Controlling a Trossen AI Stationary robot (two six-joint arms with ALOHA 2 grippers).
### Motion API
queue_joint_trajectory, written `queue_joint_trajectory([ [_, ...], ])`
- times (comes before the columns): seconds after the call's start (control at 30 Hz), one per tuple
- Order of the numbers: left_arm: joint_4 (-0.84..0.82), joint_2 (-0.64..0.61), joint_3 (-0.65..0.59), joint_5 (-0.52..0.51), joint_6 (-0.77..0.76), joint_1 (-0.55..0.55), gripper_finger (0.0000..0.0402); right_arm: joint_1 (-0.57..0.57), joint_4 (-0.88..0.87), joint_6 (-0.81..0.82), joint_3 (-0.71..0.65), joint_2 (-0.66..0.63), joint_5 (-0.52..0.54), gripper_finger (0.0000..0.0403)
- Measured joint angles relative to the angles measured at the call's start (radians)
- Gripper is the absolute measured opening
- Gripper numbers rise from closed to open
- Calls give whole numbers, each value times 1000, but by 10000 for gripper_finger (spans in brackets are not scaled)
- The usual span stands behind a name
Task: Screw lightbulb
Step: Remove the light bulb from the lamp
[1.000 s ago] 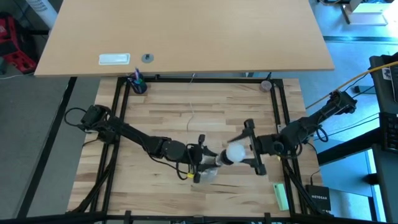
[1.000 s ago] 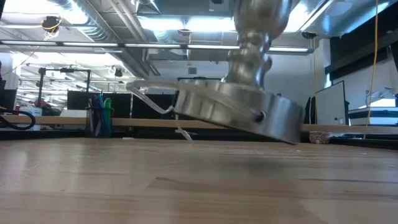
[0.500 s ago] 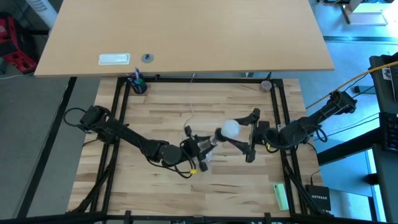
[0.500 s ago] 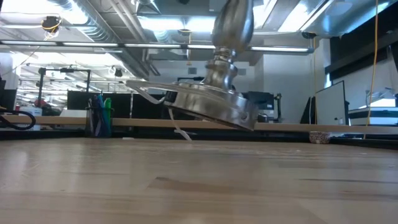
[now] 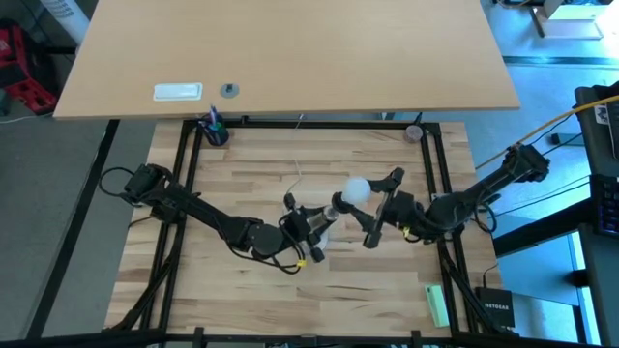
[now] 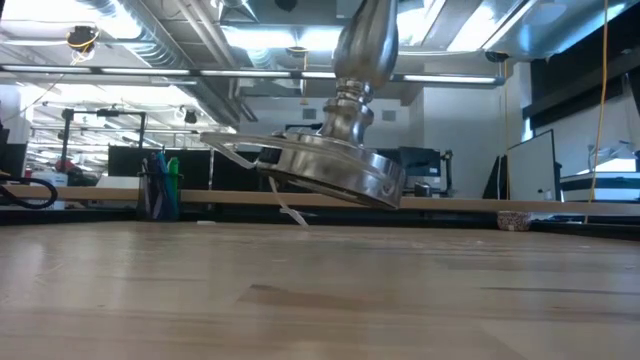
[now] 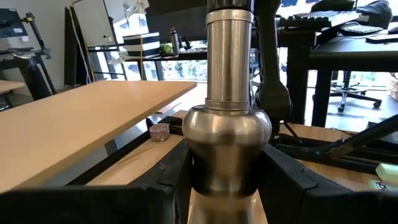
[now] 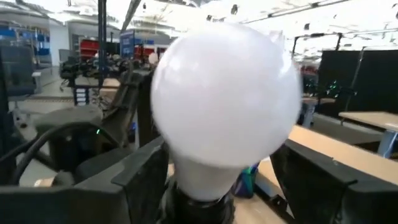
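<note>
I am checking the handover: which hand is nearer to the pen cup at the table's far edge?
Left. The left hand holds the stand mid-table, on the pen cup's side; the right hand at the bulb is farther away.

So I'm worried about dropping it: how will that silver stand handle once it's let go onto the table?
The silver stand looks like solid metal, so probably heavy for its size. Its wide round base hangs tilted above the table, so it may rock before settling. The left gripper clamps its polished, likely slippery bulge.
</note>
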Motion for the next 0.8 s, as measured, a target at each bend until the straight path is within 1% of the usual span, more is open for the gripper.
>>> queue_joint_trajectory([
  [0.1, 0, 0, 0, -1, 0, 0, 126, -19, 25, -21, 0, 5, -3, 267],
  [0.17, 0, -1, 0, -1, 1, 1, 126, -25, 15, -22, 0, 7, -6, 252],
  [0.27, 0, -1, 0, -4, 4, 1, 126, -25, -1, -24, 0, 7, -15, 208],
  [0.37, -1, -1, 1, 15, 29, -10, 126, -21, -28, -29, 0, 3, -61, 145],
  [0.43, 3, -1, 1, 82, 46, -17, 126, -16, -67, -32, 0, -15, -139, 141],
  [0.53, 10, -3, 1, 249, 64, -23, 126, 8, -122, -37, 0, -54, -298, 141],
  [0.6, 10, -5, 2, 393, 63, -22, 126, 15, -163, -38, 0, -80, -452, 141],
  [0.7, 6, -5, 3, 653, 43, -4, 126, 7, -252, -37, -1, -122, -763, 141],
  [0.77, 5, -5, 3, 809, -4, 17, 126, -10, -287, -39, -2, -132, -990, 141],
  [0.8, 7, -5, 3, 876, -34, 27, 126, -22, -289, -38, -2, -131, -1087, 141],
])
